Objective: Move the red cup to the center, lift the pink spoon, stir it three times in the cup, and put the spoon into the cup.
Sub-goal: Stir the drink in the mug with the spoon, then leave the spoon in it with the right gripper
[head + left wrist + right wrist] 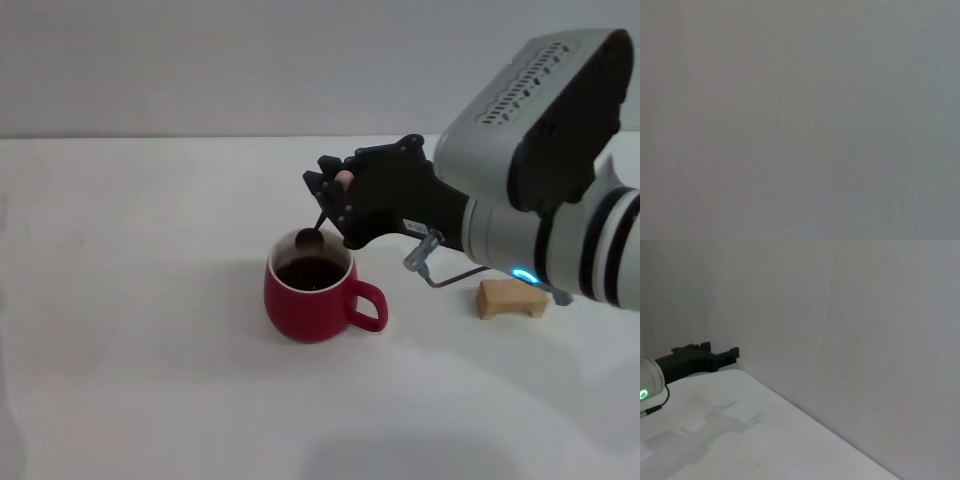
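Note:
The red cup (pixel 310 300) stands upright on the white table (pixel 140 330), its handle toward the right. Its rim is white and its inside looks dark. My right gripper (pixel 335 195) hangs just behind and above the cup, shut on the pink spoon (pixel 318 225). The pale pink handle end shows between the fingers and the dark bowl hangs at the cup's rim, over the opening. My left gripper shows only in the right wrist view (pixel 715 356), far off above the table. The left wrist view shows only flat grey.
A small tan wooden block (pixel 512 298) lies on the table to the right of the cup, under my right arm. The table's far edge meets a plain wall behind the cup.

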